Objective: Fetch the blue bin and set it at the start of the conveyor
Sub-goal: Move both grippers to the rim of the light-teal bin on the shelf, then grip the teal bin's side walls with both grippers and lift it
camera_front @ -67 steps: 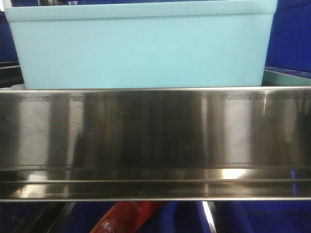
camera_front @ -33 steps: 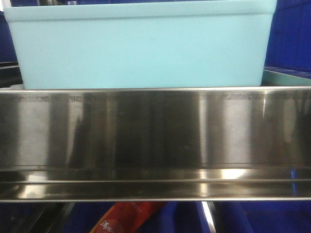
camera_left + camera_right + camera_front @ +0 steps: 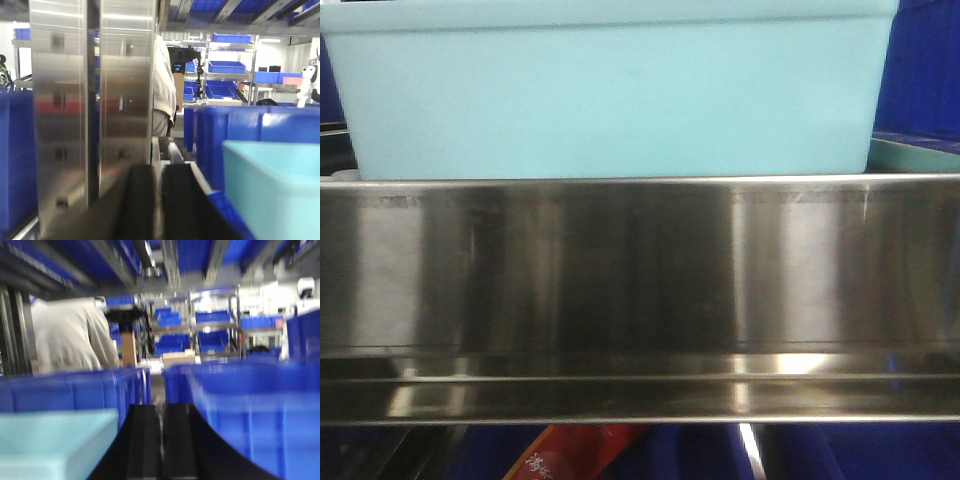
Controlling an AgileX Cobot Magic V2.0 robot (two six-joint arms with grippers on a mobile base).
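Note:
The blue bin, a pale cyan tub with smooth walls, fills the top of the front view, standing just behind a steel rail. In the left wrist view my left gripper is shut with nothing between its black fingers, and the blue bin lies close to its right. In the blurred right wrist view my right gripper is shut and holds nothing, with the blue bin close to its left. The bin thus sits between the two grippers. The conveyor start is out of view.
A shiny stainless-steel rail spans the front view below the bin. A steel upright stands close to the left gripper. Dark blue ribbed bins flank the cyan one. A person in white stands behind. A red package lies below.
The blue bin now looks slightly larger in the front view, with its rim higher in the frame. The steel rail's lower edge has dropped a little.

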